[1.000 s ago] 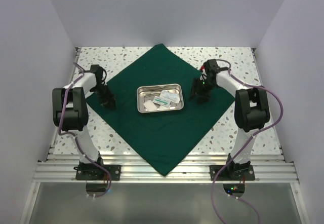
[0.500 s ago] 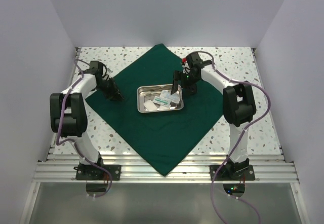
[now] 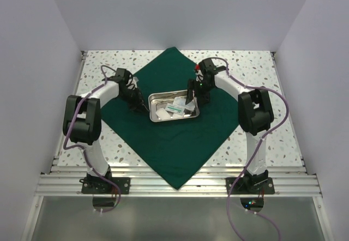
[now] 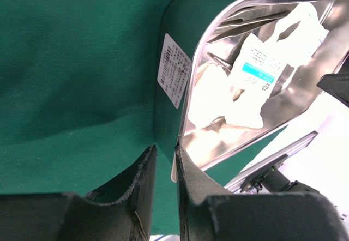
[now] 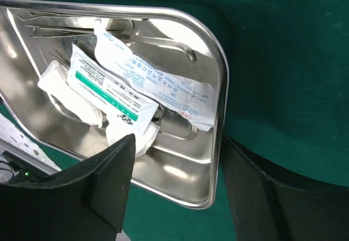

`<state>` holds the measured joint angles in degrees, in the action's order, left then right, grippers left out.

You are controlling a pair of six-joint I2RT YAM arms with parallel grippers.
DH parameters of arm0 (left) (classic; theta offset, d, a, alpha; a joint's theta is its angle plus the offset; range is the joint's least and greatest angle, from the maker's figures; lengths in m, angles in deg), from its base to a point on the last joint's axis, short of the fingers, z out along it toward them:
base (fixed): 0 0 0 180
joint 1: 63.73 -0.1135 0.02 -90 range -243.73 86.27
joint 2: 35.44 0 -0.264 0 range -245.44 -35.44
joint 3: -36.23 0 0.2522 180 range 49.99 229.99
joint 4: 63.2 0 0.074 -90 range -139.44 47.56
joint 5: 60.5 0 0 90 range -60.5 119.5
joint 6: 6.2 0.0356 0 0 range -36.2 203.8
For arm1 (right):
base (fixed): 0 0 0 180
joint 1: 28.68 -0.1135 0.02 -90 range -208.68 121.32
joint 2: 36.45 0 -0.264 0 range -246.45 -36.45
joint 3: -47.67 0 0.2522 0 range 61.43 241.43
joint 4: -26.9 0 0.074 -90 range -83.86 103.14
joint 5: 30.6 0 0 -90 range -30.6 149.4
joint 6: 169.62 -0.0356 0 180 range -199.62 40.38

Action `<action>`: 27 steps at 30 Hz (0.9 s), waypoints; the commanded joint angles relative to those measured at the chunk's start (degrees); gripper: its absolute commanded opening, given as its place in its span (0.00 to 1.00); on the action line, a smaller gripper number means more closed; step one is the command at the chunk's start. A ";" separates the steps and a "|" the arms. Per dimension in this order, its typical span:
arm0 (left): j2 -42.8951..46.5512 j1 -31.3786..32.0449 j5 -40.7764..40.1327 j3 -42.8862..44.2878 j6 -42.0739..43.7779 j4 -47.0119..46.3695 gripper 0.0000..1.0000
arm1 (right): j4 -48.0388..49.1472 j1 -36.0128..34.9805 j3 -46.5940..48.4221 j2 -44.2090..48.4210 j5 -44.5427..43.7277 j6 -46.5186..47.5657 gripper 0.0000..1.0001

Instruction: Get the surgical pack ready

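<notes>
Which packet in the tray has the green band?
The short packet in the middle of the tray, lying on the white gauze. The longer packet beside it shows only small print, no band.

— What's in your way?
— The steel tray (image 3: 173, 119). Its rim lies just beside my left gripper (image 4: 162, 155), jaws a slit apart, and runs between the wide jaws of my right gripper (image 5: 175, 144).
— Free room?
— Bare surgical pack (image 3: 174, 154) on the near side.
</notes>
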<state>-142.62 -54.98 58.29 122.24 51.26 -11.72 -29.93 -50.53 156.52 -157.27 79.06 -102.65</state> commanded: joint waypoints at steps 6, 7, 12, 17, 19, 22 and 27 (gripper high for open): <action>3.11 0.12 2.05 -3.16 -2.36 -2.38 0.24 | 1.94 -1.27 -2.62 1.81 3.36 -0.79 0.50; 3.37 0.12 2.23 -3.43 -2.71 -2.56 0.24 | 1.94 -1.27 -2.80 1.98 3.63 -0.88 0.47; 4.87 0.21 2.41 -4.83 -3.32 -3.08 0.24 | 2.37 -1.53 -4.38 3.21 4.25 -0.88 0.39; 5.14 0.21 2.05 -5.45 -3.41 -3.35 0.24 | 1.85 -1.62 -5.09 4.09 3.72 -0.53 0.38; 5.05 0.12 2.05 -5.45 -3.50 -3.61 0.24 | 1.76 -1.62 -5.00 4.18 3.20 -0.44 0.38; 4.96 0.21 2.14 -5.36 -3.59 -3.70 0.24 | 0.97 -1.62 -4.13 3.92 2.84 0.08 0.38; 5.57 0.21 2.23 -5.80 -3.59 -3.70 0.24 | 0.35 -1.62 -4.29 4.53 2.05 0.61 0.40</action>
<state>-139.93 -55.07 59.30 116.84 48.79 -13.38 -28.93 -51.51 151.85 -157.00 79.91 -102.54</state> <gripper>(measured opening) 0.241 0.394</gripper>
